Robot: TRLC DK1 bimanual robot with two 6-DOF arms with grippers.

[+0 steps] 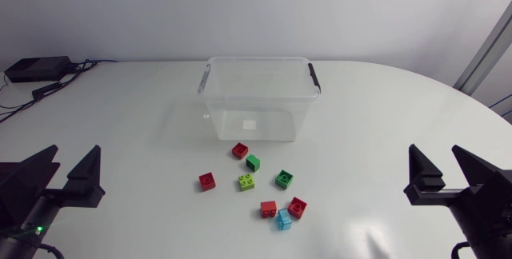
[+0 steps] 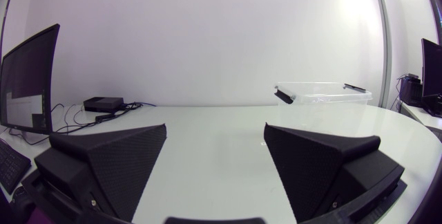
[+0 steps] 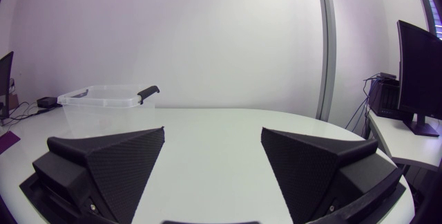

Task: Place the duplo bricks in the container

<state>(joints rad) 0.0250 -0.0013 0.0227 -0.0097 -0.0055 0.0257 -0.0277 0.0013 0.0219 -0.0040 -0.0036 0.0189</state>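
Several duplo bricks lie in a loose cluster on the white table in front of a clear plastic container (image 1: 258, 99) with black handles. Among them are a red brick (image 1: 240, 150), a dark green one (image 1: 253, 162), a lime one (image 1: 246, 182) and a light blue one (image 1: 283, 219). My left gripper (image 1: 68, 165) rests at the table's left side, open and empty. My right gripper (image 1: 444, 163) rests at the right side, open too. The container (image 2: 322, 97) stands ahead of the left gripper (image 2: 215, 156). It (image 3: 107, 101) also stands ahead of the right gripper (image 3: 213, 156).
A black box with cables (image 1: 36, 69) sits at the far left corner of the table. Bare tabletop (image 1: 400, 107) stretches between each gripper and the brick cluster.
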